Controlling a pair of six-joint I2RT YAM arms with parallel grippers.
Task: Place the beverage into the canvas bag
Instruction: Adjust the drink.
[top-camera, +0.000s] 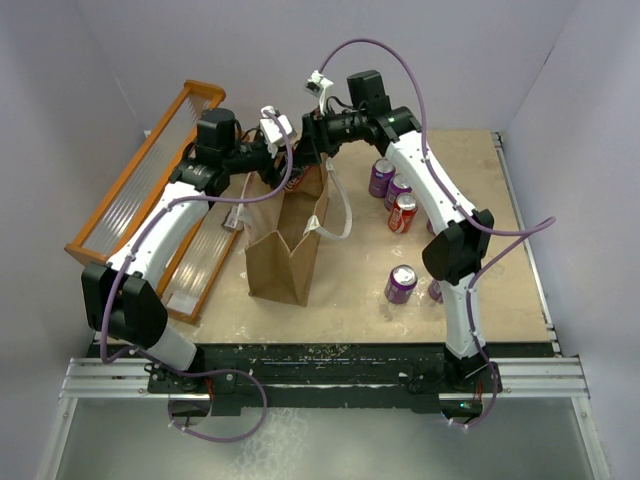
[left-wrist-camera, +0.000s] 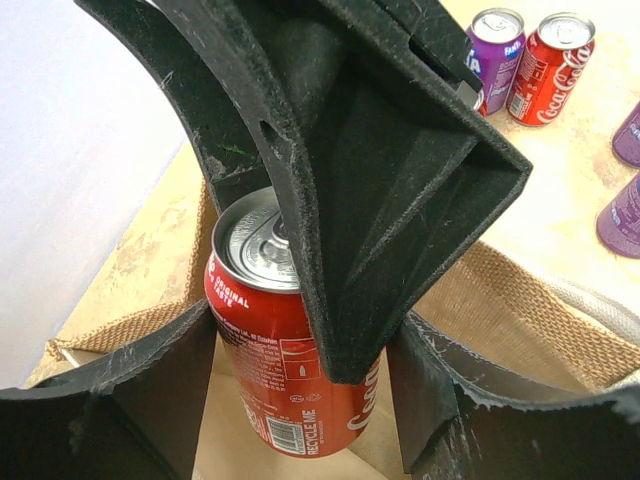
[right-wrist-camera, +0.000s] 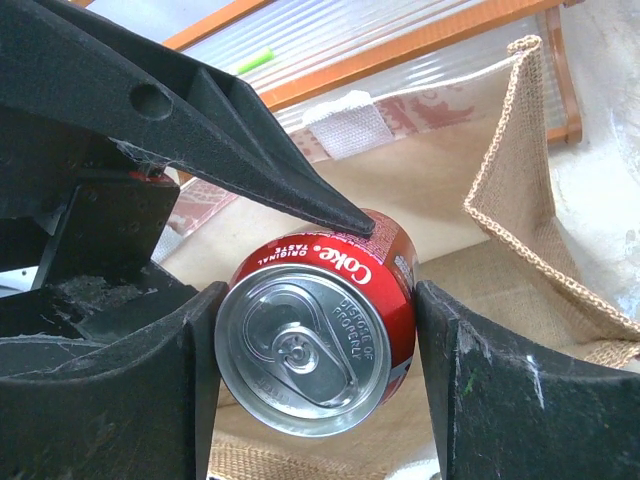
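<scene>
On the brown table (top-camera: 500, 250), closed in by pale walls (top-camera: 100, 60), things are seen in three spots. At 9 o'clock an orange rack (top-camera: 130, 190) with clear slats is set along the edge. At the middle the canvas bag (top-camera: 275, 262) is stood up with its mouth open, and a white handle (top-camera: 338, 215) is hung down its 3 o'clock side. Over the mouth, at the bag's 12 o'clock end, the held red can (right-wrist-camera: 300, 350) is up in the air, with the bag's tan inside seen behind it. It is pinched by the left gripper (left-wrist-camera: 300, 335), a finger on each side. It is pinched by the right gripper (right-wrist-camera: 318, 300) too. At 3 o'clock a far purple can (top-camera: 381, 177), a second red can (top-camera: 403, 214) and a near purple can (top-camera: 401, 284) are stood on the table.
</scene>
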